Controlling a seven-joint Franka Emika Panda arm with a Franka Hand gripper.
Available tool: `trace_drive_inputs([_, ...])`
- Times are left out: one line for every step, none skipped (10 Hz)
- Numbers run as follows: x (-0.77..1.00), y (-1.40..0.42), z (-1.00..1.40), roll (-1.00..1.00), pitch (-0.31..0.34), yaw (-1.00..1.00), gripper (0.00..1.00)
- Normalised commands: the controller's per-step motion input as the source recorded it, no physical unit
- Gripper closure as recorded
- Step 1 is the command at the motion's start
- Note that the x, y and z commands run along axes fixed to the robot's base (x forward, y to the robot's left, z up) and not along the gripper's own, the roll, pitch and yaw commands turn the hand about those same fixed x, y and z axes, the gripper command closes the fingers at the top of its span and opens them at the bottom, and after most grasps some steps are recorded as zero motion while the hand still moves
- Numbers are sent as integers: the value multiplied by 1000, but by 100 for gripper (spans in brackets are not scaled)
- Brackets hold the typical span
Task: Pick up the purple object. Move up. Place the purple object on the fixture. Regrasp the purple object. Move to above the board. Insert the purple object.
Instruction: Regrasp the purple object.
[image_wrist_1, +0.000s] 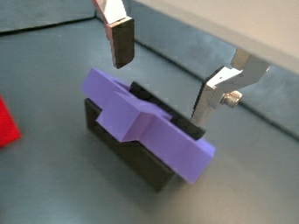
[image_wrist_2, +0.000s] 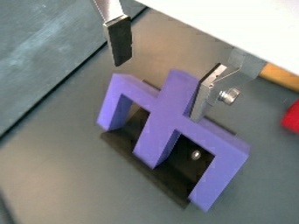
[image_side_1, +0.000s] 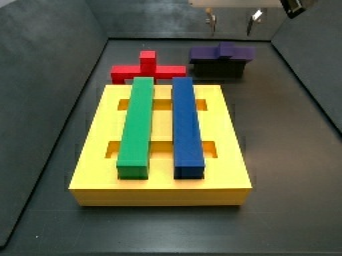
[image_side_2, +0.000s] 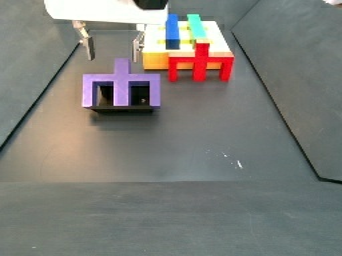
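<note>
While the end effector (image_wrist_1: 176, 74) hangs above the purple object (image_wrist_1: 149, 124) with its two silver fingers (image_wrist_1: 118, 39) spread apart and holding nothing, one purple object, one fixture (image_wrist_1: 138, 158), one board (image_side_1: 163, 178) and one red cross-shaped block (image_side_1: 146, 68) stand on the dark floor. The purple object rests on the black fixture; a wrist view shows it as a wide violet bridge with a centre post and two end legs (image_wrist_2: 170, 129). On the yellow board lie one green bar (image_side_1: 136, 120) and one blue bar (image_side_1: 187, 122), side by side. In a side view the red block stands just off the board's end, and the fixture sits apart from both, nearer a floor corner (image_side_2: 123, 108).
</note>
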Motion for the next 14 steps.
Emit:
trace_drive_inputs([-37, 0, 0, 1000, -97, 143, 0])
trace_drive_inputs([-31, -103, 11, 1000, -111, 169, 0])
trace_drive_inputs([-43, -157, 17, 1000, -109, 200, 0])
trace_drive_inputs([-40, -151, 17, 1000, -120, 220, 0])
trace_drive_inputs([0, -114, 20, 1000, -129, 274, 0])
trace_drive_inputs([0, -94, 0, 1000, -129, 337, 0])
trace_drive_inputs([0, -91, 0, 1000, -120, 371, 0])
trace_drive_inputs([0, -117, 0, 1000, -146, 389, 0])
trace_drive_inputs([6, -169, 0, 1000, -169, 360, 0])
trace_drive_inputs([191, -243, -29, 1000, -120, 294, 0])
trace_drive_inputs([440, -243, -180, 506, 0, 180, 0])
trace_drive_inputs([0, -31, 0, 120, 26, 0, 0])
trace_drive_inputs([0, -11, -29, 0, 0, 0, 0])
trace_drive_inputs([100, -66, -377, 0, 43, 54, 0])
